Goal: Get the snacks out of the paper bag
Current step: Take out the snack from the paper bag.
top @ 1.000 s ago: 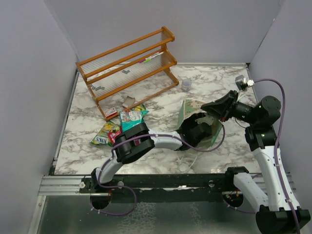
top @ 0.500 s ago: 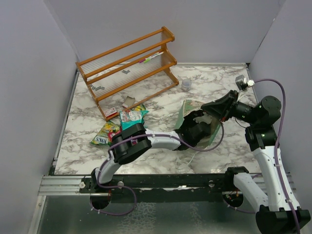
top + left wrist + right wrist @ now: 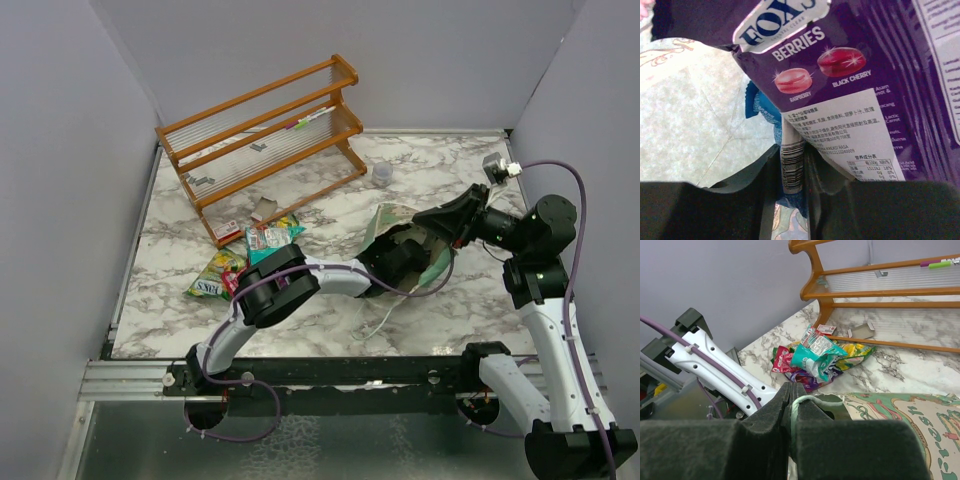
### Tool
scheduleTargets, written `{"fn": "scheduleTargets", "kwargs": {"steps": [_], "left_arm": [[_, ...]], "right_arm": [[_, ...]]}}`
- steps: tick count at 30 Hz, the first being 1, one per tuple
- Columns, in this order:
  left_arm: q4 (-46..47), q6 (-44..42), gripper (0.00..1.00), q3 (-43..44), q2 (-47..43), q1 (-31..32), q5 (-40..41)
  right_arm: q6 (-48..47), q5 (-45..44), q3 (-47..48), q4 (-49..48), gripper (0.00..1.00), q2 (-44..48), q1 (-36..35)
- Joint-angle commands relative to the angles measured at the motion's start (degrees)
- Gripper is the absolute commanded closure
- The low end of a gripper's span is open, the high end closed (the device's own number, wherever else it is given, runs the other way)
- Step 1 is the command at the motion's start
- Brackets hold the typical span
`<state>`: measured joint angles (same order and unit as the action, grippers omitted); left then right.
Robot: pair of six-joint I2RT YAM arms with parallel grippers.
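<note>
Purple packet: pinching its seam with the left gripper inside the paper bag, clamping the bag's cord handle with the right gripper, needing a steady backward pull.

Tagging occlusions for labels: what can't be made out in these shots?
- Top view: left jaws, buried inside the paper bag; its wall hides them.
- Left wrist: purple packet cut off top and right; blue wrapper mostly behind it; other contents unseen.
- Right wrist: bag interior, blocked by the right jaws; lower packets in the snack pile covered.
</note>
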<state>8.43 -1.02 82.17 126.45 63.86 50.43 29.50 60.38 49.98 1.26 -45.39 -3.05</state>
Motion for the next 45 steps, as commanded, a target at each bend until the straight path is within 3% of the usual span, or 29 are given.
{"fn": "scheduleTargets", "kwargs": {"steps": [1, 5, 9, 20, 27, 29, 32, 36, 45], "left_arm": [[-1.08, -0.25, 0.79, 0.27, -1.15, -0.23, -3.97], [-1.01, -0.47, 0.91, -1.08, -6.19, 0.97, -7.6], [-1.02, 0.24, 0.95, -3.22, -12.55, 2.19, -13.06], [-2.74, 2.6, 1.0, -15.43, -35.03, 3.19, -36.04], [1.33, -0.01, 1.0, -26.38, -51.94, 3.12, -50.99], [1.29, -0.12, 1.0, -27.92, -55.03, 3.12, -51.62], [0.66, 0.84, 0.97, -29.39, -56.33, 3.12, -45.55], [-4.29, 1.55, 1.0, -26.31, -51.61, 3.03, -38.93], [-12.64, 4.8, 1.0, -14.52, -40.2, 3.03, -36.96]], "right_arm": [[-0.45, -0.82, 2.15, -1.03, 0.98, 0.73, -0.46], [-0.49, -1.7, 1.75, -0.82, 0.98, 0.56, -0.46], [-0.77, -2.61, 1.62, -0.52, 0.98, 0.62, -0.46], [-3.2, -10.28, 2.78, 4.54, 0.98, 0.63, -0.42], [-2.15, -12.54, 1.92, 3.53, 0.98, 0.19, -0.47], [-2.17, -12.9, 2.22, 3.53, 0.98, -0.21, -0.47], [-2.21, -13.65, 2.57, 3.71, 0.98, -0.33, -0.47], [-1.61, -14.62, 2.5, 3.32, 0.98, -0.24, -0.47], [-0.92, -10.42, 4.91, 1.82, 0.98, -0.86, -0.47]]}}
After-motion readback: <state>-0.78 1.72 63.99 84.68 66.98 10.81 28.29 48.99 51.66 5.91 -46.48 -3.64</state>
